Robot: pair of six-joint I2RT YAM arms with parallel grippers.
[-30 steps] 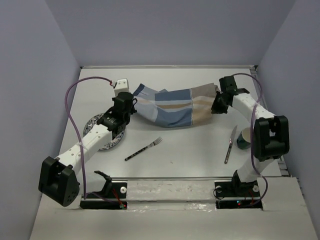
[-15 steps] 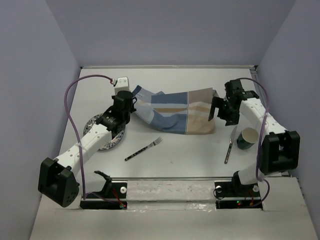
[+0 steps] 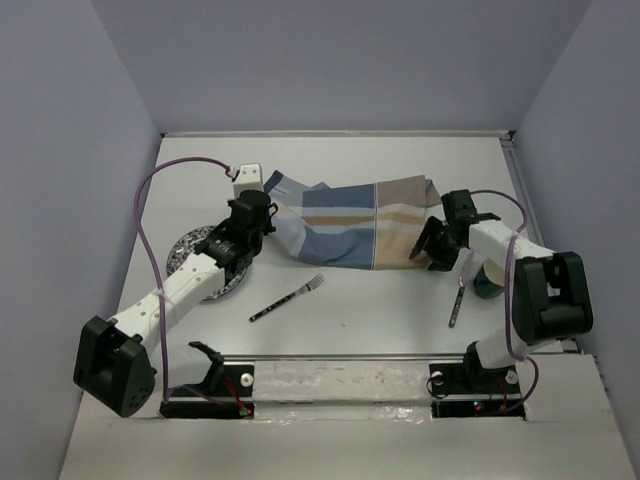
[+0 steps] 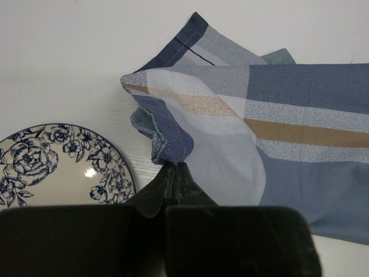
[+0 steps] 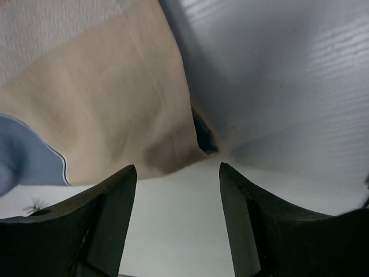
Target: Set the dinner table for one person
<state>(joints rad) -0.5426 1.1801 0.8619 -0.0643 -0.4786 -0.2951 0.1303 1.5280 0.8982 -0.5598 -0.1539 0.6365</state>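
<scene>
The tabletop [image 3: 380,320] is lying beneath both claws, carrying everything. On the near side, a fork [image 3: 288,297] is resting in front of the left claw [image 4: 172,174], and a knife [image 3: 457,303] is lying near the right claw [image 5: 176,170], to its right. The left claw is pinching a bunched corner of the striped cloth [image 3: 350,225], with a plate [image 4: 52,167] sitting just to its left. The right claw is gaping apart, facing the cloth's beige corner.

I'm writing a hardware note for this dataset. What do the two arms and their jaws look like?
The left arm and right arm share a build: white link segments between chunky black joint housings. A thin purple cable loops alongside each. The jaws are black and taper toward the tips; no markings show.
</scene>
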